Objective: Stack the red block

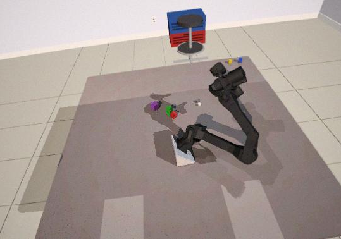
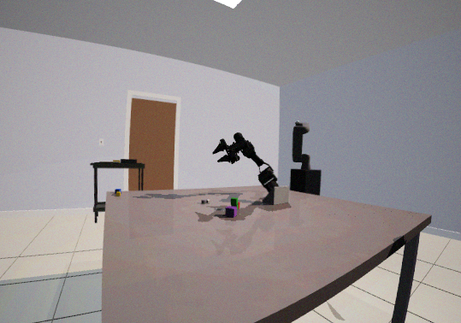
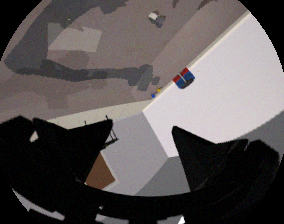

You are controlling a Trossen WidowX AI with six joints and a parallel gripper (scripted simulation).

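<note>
Top view: a single dark arm (image 1: pixel 232 126) rises from its base beside a pale wedge-shaped block (image 1: pixel 183 155) on a brown table (image 1: pixel 121 189). The arm folds back on itself, and its gripper (image 1: pixel 221 69) is held high toward the far right part of the table, well apart from the blocks.

The red block (image 1: pixel 173 114) lies on the table surface near the middle, touching or just beside the foot of the green tower (image 1: pixel 169 110), on the side nearer the arm's base. The tower stands upright. A purple block (image 1: pixel 154 105) rests to the left of the tower, near it but apart. A small grey-white object (image 1: pixel 197 102) lies to the right of the tower. A yellow block (image 1: pixel 229 61) and a blue block (image 1: pixel 240 59) sit close together at the far edge of the table.

Exterior view: the gripper (image 2: pixel 225 153) hangs in the air well above the table (image 2: pixel 271 265), with its two fingers spread wide and nothing between them. The green tower (image 2: pixel 233 202) appears with a red sliver at its side, and the purple block (image 2: pixel 231 211) stands in front of it.

Wrist view: the two dark fingers frame the lower edge, set far apart, with only the room's wall, door, floor and a side table seen between them.

Beyond the table stand a round stool (image 1: pixel 190 31) and a blue-and-red crate (image 1: pixel 186 19).
</note>
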